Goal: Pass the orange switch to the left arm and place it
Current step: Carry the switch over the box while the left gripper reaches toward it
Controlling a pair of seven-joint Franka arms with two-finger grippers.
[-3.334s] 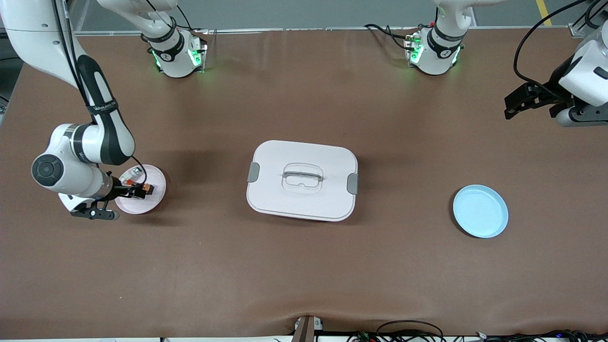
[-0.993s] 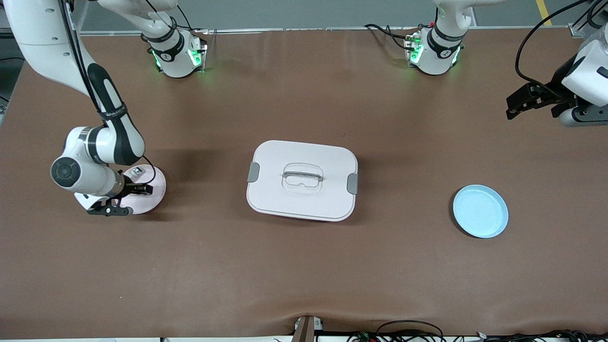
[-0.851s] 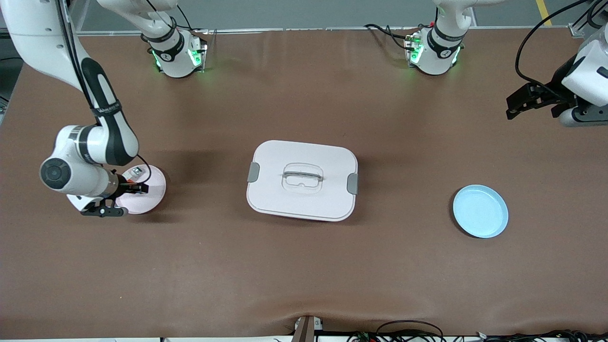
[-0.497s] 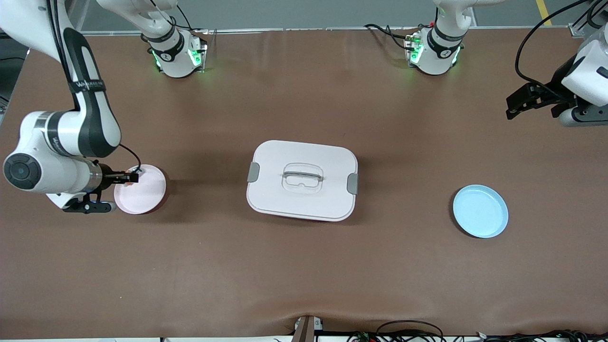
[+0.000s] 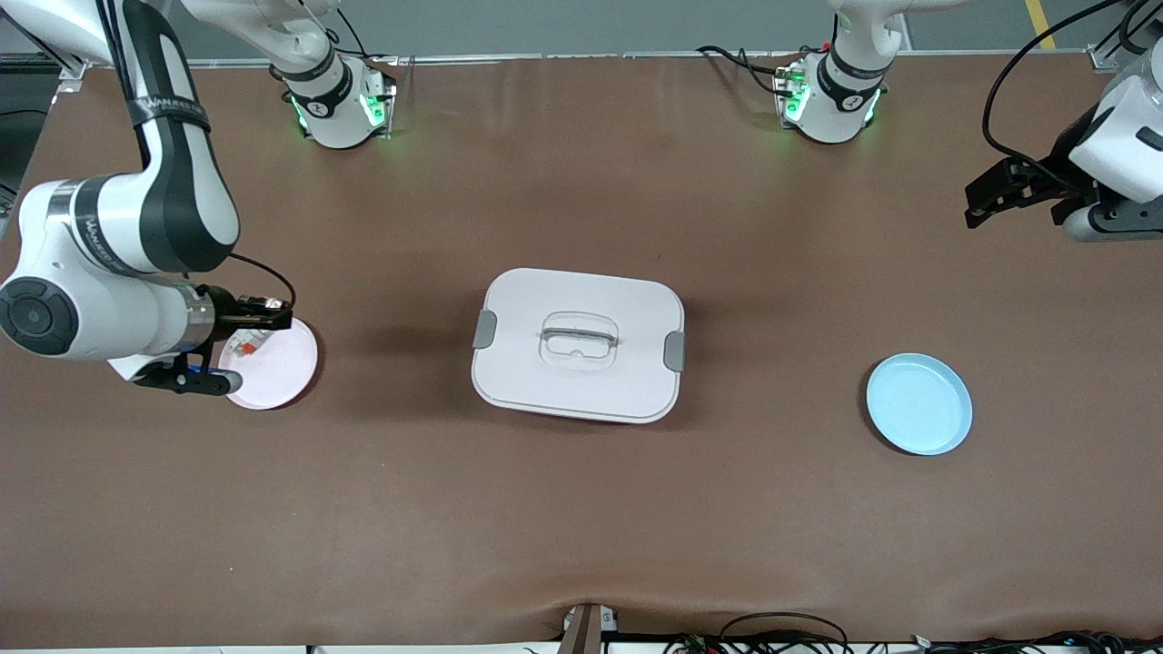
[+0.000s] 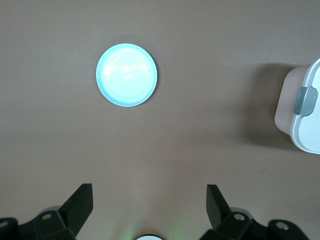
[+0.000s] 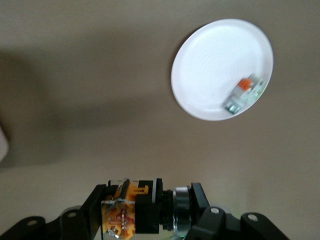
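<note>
While the right pincer (image 7: pixel 145 210) hangs above the desk (image 5: pixel 581 509) beside the pink plate (image 5: pixel 282 368), it is clamped on the orange switch (image 7: pixel 132 207), by its two ends. Switch looks tiny, rigid, light and probably slick, so a handover should take the exposed middle. Left pincer (image 6: pixel 150 205) waits spread wide near the blue plate (image 6: pixel 127 75). Box (image 5: pixel 578 343) sits between them.

I have the right tool (image 5: pixel 273 318) raised at the right arm's end of the surface with its fingers clamped on a small part, while the left tool (image 5: pixel 986 195) waits, fingers spread wide, above the left arm's end.
</note>
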